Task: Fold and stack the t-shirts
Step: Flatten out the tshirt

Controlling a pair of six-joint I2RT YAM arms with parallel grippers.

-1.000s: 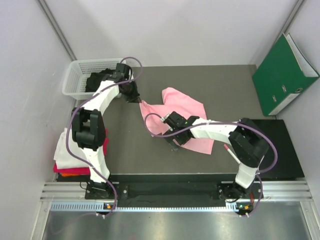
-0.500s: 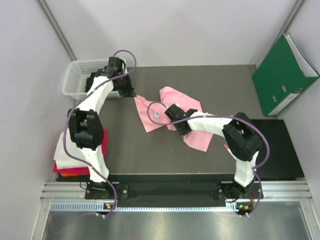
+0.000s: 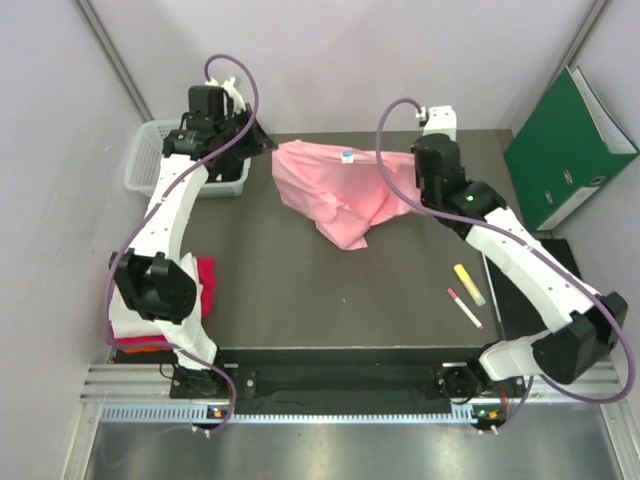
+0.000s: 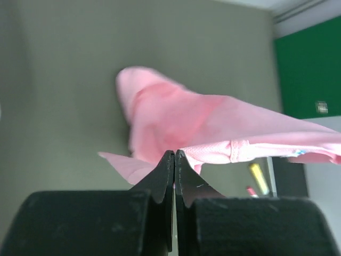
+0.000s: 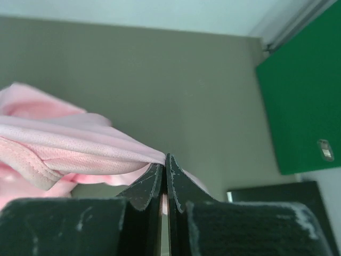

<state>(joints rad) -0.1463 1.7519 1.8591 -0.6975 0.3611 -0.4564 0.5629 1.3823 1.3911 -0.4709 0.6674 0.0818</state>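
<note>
A light pink t-shirt [image 3: 335, 195] hangs stretched between my two grippers above the back of the table, its white neck label [image 3: 347, 156] on the top edge and its lower part drooping to the table. My left gripper [image 3: 268, 146] is shut on the shirt's left corner; in the left wrist view [image 4: 175, 154] the hem [image 4: 234, 150] runs off to the right. At the shirt's right end my right gripper [image 3: 413, 186] is also shut; the right wrist view [image 5: 165, 159] shows the fabric [image 5: 69, 146] pinched at the fingertips. Folded t-shirts, white [image 3: 125, 300], magenta-red [image 3: 206, 274] and orange [image 3: 140, 350], are stacked at the left edge.
A white mesh basket [image 3: 155, 165] stands at the back left under the left arm. A yellow marker [image 3: 468, 284] and a pink marker [image 3: 465, 307] lie on the table at the right front. A green binder [image 3: 565, 145] leans at the back right.
The right gripper has shut on the pink shirt. Both arms have risen and swung to the back, lifting the shirt off the table and pulling it wide between them.
</note>
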